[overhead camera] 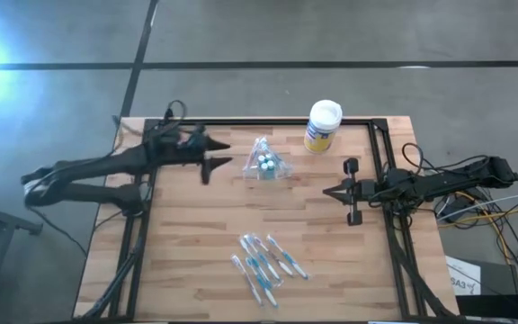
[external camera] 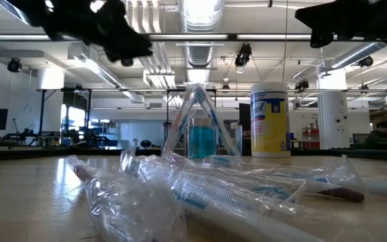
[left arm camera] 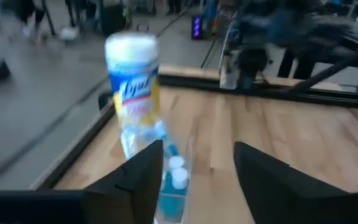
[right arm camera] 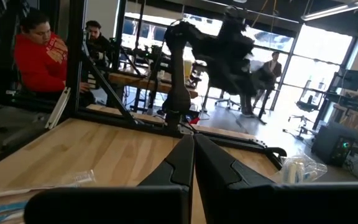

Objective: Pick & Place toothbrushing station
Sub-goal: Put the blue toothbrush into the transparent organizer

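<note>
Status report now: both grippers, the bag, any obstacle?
Left gripper open, empty, beside the bag. Right gripper shut, empty, waiting at the right side. Bag upright, bottles inside. Yellow canister behind it, wrapped toothbrushes near the front edge.

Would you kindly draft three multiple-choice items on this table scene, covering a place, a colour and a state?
1. Where does the yellow canister stand?
A. at the table's far edge, beside the clear bag
B. among the wrapped toothbrushes
C. under the left arm

2. What colour is the canister's lid?
A. red
B. white
C. black

3. How are the fingers of the left tool?
A. shut on the bag
B. shut on nothing
C. open, holding nothing

Answers:
1 A, the high view shows it next to the clear bag, far from the wrapped toothbrushes.
2 B, the high view shows a white top.
3 C, the left wrist view shows its fingers spread apart, the bag standing free.
</note>
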`<state>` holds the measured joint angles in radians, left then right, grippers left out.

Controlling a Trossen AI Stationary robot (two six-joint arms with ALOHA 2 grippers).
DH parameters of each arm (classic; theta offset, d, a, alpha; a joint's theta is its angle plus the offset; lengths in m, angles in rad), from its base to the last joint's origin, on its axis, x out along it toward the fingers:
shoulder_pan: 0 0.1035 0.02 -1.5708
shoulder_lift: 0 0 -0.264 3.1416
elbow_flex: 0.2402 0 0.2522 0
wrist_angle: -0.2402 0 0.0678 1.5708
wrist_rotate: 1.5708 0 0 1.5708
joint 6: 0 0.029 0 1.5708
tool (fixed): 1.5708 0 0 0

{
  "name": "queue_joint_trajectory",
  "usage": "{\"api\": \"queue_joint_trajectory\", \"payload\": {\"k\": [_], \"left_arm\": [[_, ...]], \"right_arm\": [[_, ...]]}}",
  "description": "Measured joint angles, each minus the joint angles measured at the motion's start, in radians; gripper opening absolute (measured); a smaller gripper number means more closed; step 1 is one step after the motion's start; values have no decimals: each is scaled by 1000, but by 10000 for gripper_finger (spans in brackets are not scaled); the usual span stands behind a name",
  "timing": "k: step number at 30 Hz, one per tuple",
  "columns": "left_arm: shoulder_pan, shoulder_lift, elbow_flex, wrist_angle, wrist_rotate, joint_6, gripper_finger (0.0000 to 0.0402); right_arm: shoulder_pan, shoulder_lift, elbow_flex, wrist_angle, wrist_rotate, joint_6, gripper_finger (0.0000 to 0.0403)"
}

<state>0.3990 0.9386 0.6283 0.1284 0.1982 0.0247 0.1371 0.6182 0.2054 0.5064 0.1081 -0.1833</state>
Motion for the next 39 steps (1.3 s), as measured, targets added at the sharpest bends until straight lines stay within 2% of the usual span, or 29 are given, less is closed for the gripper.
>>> {"api": "queue_joint_trajectory", "payload": {"k": [3,7,9,14,17,19,23,30,39], "left_arm": [[-69,-154,-32,-62,-75,41,146],[-154,-311,-116,-50,-131,30,34],[-182,-364,-164,-35,-132,26,12],[-204,-430,-297,52,-115,63,6],[-204,-447,-381,124,0,98,6],[-204,-460,-436,185,35,89,9],[-202,-475,-495,264,25,29,5],[-203,-493,-535,245,-35,-96,6],[-204,-551,-586,227,-69,-132,5]], "right_arm": [[0,0,0,0,0,0,8],[0,0,0,0,0,0,8],[0,0,0,0,0,0,8],[0,0,0,0,0,11,8],[0,0,0,0,0,9,8],[0,0,0,0,0,2,8],[0,0,0,-1,0,-5,8],[0,0,0,-1,0,-8,8],[0,0,0,-15,0,9,8]]}}
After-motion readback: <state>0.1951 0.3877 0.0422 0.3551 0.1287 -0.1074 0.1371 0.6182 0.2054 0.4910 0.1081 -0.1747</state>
